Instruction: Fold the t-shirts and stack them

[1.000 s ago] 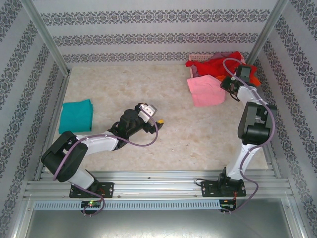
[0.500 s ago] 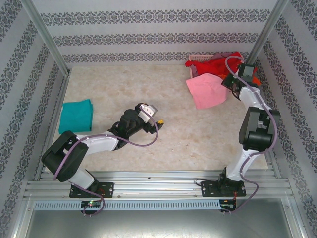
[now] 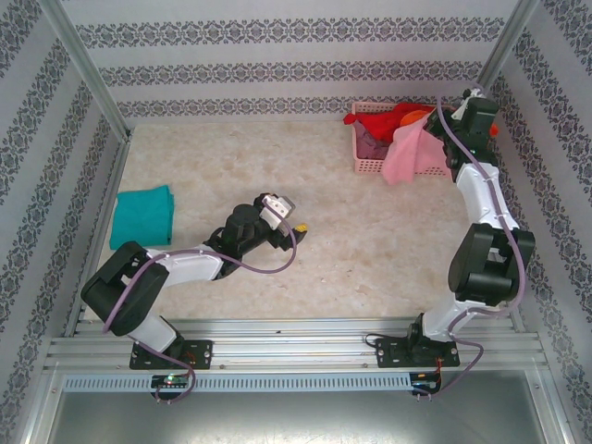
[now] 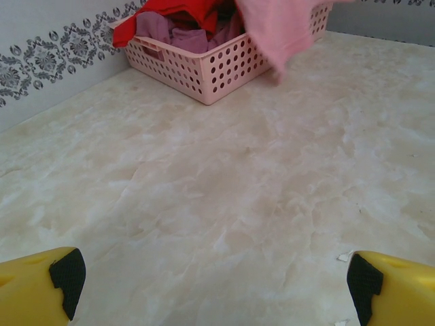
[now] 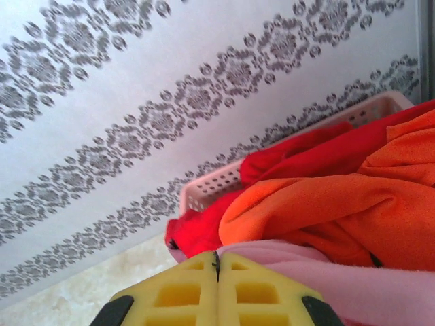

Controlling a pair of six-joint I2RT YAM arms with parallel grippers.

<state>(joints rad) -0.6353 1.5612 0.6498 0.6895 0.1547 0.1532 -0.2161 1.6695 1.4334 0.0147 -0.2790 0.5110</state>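
While clenched, fingers meeting, on a pinch of the light pink t-shirt (image 3: 405, 153): right gripper (image 5: 217, 261), raised above the basket (image 3: 366, 166), cloth hanging over its front wall. Heaped inside: red t-shirt (image 5: 306, 159), orange t-shirt (image 5: 340, 204), mauve t-shirt (image 4: 177, 37). Left gripper (image 4: 214, 278): spread wide, empty, low over the table (image 4: 224, 204). Teal t-shirt (image 3: 141, 215): folded, far left. Advised: lift clear of the rim before carrying out, lest the lattice snag the hem.
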